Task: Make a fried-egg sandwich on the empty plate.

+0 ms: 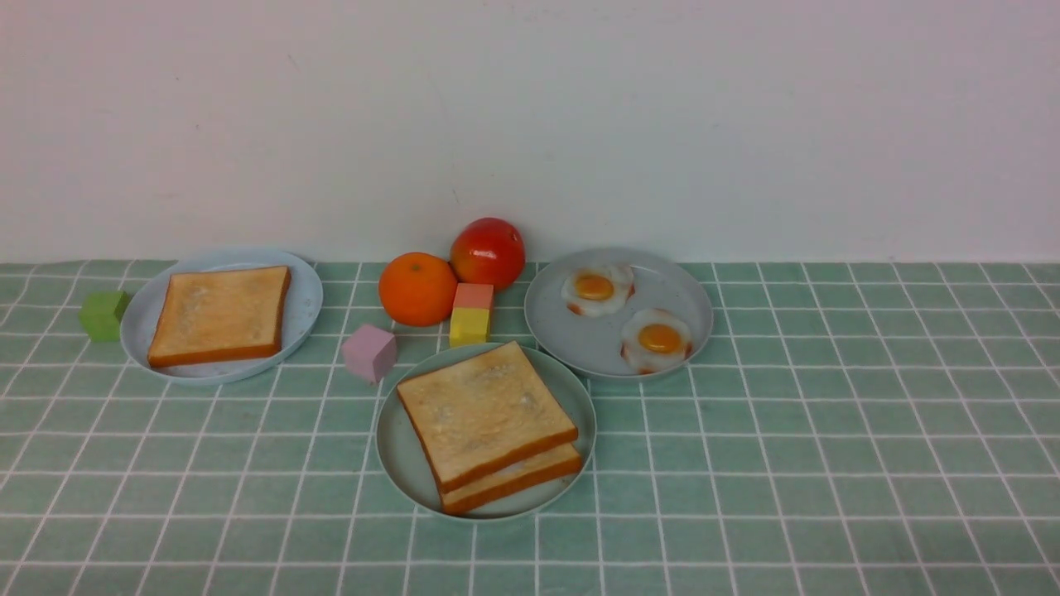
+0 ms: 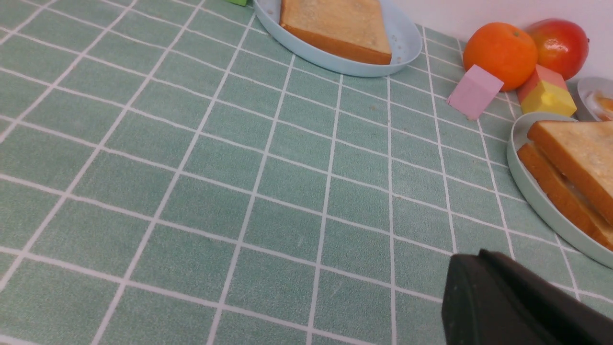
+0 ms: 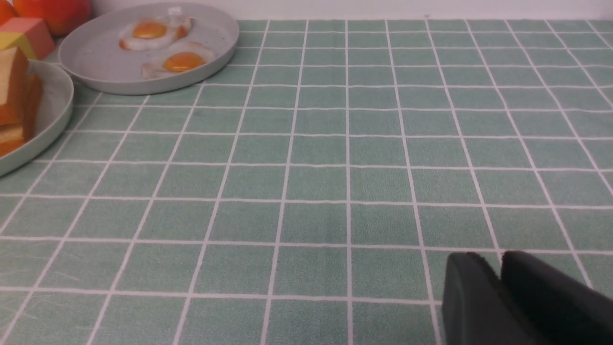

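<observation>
Green cloth with a white grid is spread over the table (image 1: 795,497), up to a pale wall (image 1: 530,124). Nearest, in the wrist views, the left gripper (image 2: 483,258) is seen closed, with nothing gripped; between the tips of the right gripper (image 3: 487,258) a narrow gap is shown, and nothing is held. The sandwich (image 1: 489,414) is set on the mint-green plate (image 1: 556,490), near the table's middle; its slices are stacked out of line, the upper one shifted away from the near edge. Its long axis cannot be told, the slices being nearly square; its near edge is slanted, the right end pointed farther off. Beyond, a pink cube (image 1: 370,353) and adjacent yellow and orange blocks (image 1: 471,314) are placed. Farther, one toast slice (image 1: 219,314) and two small eggs (image 1: 657,340) are held on separate plates, with an orange (image 1: 417,289) and a red fruit (image 1: 489,252) between.
</observation>
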You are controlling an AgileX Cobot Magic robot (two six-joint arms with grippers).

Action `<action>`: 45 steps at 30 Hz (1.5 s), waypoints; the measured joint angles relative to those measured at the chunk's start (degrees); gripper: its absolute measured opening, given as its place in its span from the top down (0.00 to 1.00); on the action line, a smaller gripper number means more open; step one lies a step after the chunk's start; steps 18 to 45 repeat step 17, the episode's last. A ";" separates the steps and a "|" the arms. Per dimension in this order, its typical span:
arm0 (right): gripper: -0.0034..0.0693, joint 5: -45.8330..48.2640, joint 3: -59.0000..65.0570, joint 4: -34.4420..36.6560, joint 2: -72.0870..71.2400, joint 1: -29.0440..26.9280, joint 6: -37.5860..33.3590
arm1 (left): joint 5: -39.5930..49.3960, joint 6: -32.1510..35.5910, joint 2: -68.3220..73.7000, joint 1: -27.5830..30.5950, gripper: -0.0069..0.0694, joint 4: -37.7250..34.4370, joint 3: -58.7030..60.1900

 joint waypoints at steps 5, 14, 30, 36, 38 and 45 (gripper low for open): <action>0.78 0.00 0.00 0.00 0.00 0.00 0.00 | 0.00 0.00 0.00 0.00 0.93 0.00 0.00; 0.77 0.00 0.00 0.00 0.00 0.00 0.00 | 0.00 0.00 0.00 0.00 0.92 0.00 0.00; 0.77 0.00 0.00 0.00 0.00 0.00 0.00 | 0.00 0.00 0.00 0.00 0.92 0.00 0.00; 0.77 0.00 0.00 0.00 0.00 0.00 0.00 | 0.00 0.00 0.00 0.00 0.92 0.00 0.00; 0.77 0.00 0.00 0.00 0.00 0.00 0.00 | 0.00 0.00 0.00 0.00 0.92 0.00 0.00; 0.77 0.00 0.00 0.00 0.00 0.00 0.00 | 0.00 0.00 0.00 0.00 0.92 0.00 0.00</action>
